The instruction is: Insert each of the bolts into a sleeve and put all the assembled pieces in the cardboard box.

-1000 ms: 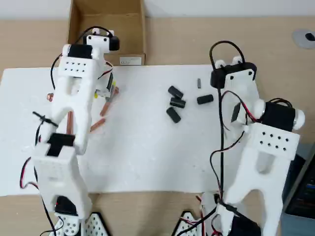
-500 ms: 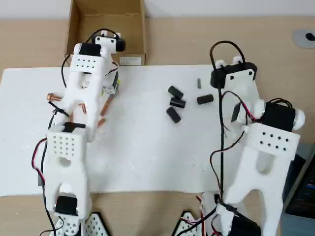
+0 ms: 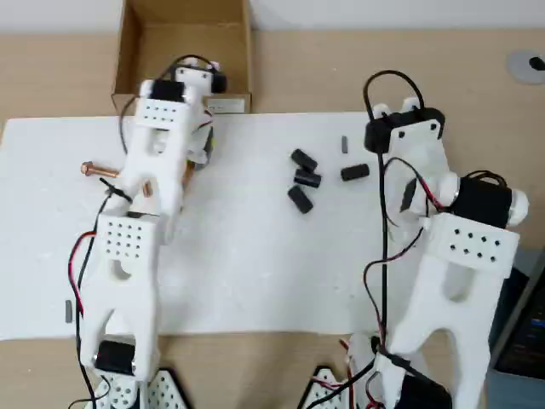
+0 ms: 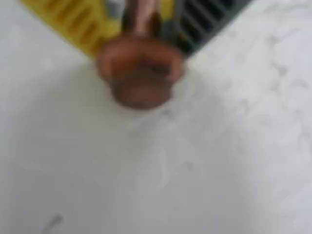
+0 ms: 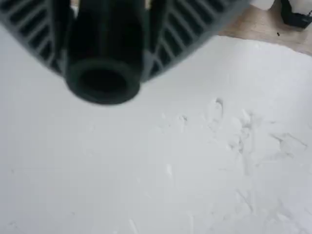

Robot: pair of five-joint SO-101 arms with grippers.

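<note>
Over the far left of the white mat, near the cardboard box, our left gripper pinches a copper bolt. Our right gripper clamps a black sleeve over the mat's right side. Four loose sleeves lie mid-mat, and we see a second bolt near the left edge.

Light wooden table; 1 white pitted sheet laid across it; 1 grey round fitting near far edge
</note>
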